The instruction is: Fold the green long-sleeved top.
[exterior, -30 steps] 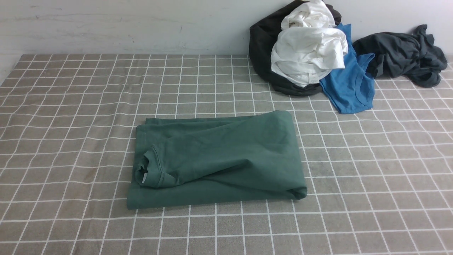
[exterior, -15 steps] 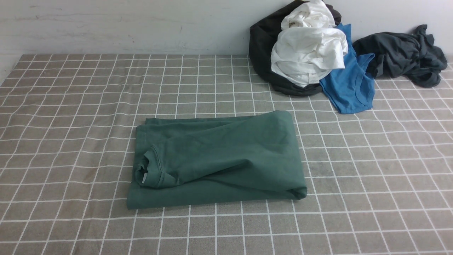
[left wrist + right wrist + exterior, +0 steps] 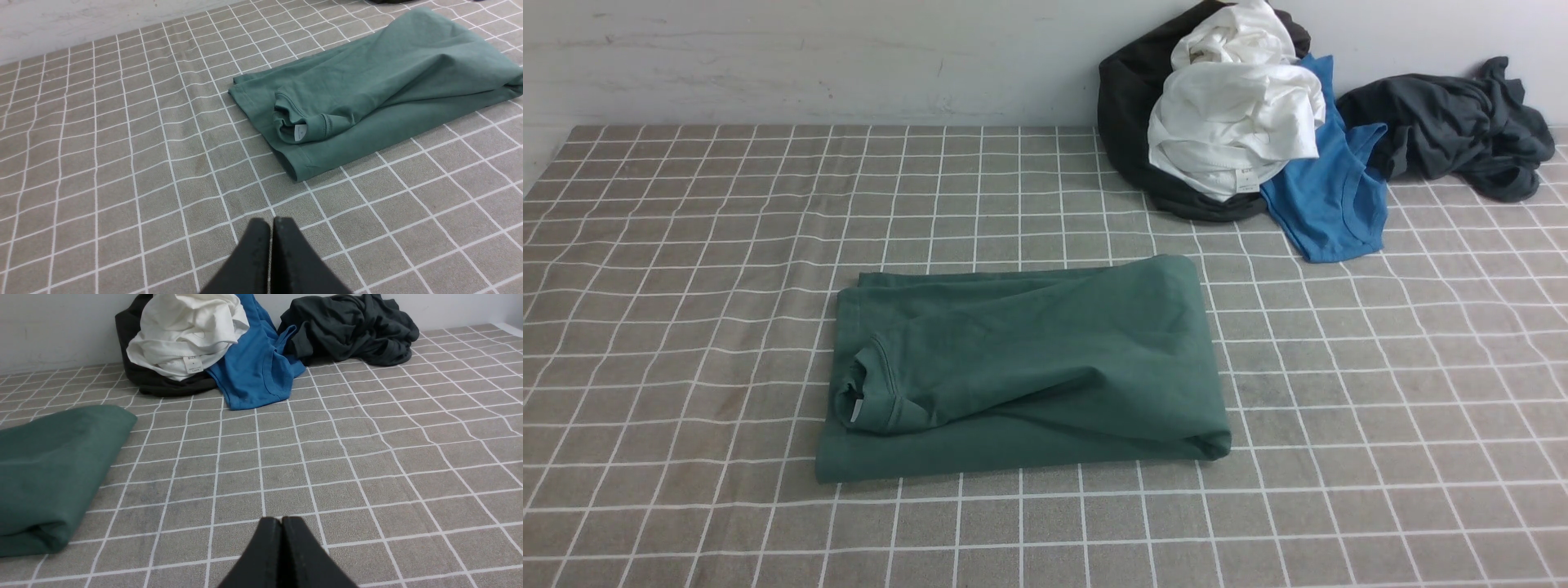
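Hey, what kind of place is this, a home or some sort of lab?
Probably a lab-style laundry-folding test bench: a checked tablecloth against a bare white wall, one folded green top laid out, and a pile of unfolded clothes waiting at the back.

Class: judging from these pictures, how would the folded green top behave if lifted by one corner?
The green long-sleeved top is soft, creased cloth, so it would probably sag and unfold. Its loosely stacked layers may slide apart. It can't roll, lying flat on the checked tablecloth.
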